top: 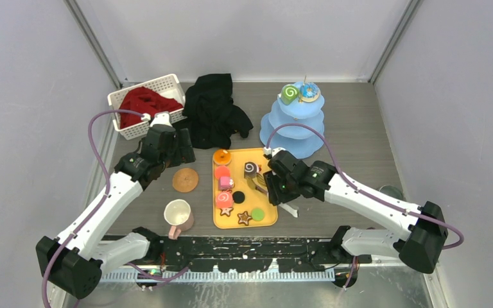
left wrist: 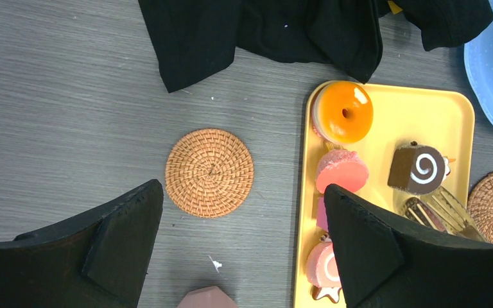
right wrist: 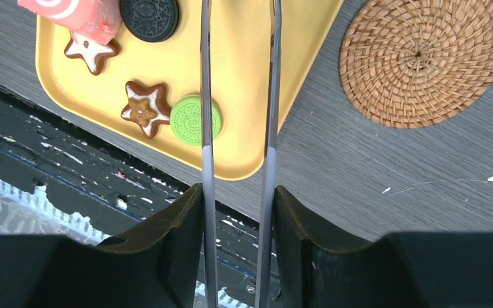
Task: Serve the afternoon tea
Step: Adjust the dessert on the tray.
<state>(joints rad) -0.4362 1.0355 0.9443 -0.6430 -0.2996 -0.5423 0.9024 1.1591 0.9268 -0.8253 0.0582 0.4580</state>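
— Where is the chocolate swirl roll (left wrist: 418, 168) found?

— It is pictured at the far right of the yellow tray (left wrist: 385, 109), well short of the pale-blue three-tier stand (top: 293, 122). The tips of the metal tongs (right wrist: 271, 128) are seen just beside it on its near side. The tongs' long axis is laid from the right gripper (right wrist: 237, 212) across the tray's right edge toward the roll.

— And how are the tongs held?

— Their two arms are pinched from outside between the right gripper's fingers. The arms are kept apart, and nothing is seen between the tips.

— Is the other arm nearer?

— No. The left gripper (left wrist: 241, 212) is spread wide and empty above a woven coaster (left wrist: 209, 172), beside the tray's left edge. The roll is judged to be the right arm's.
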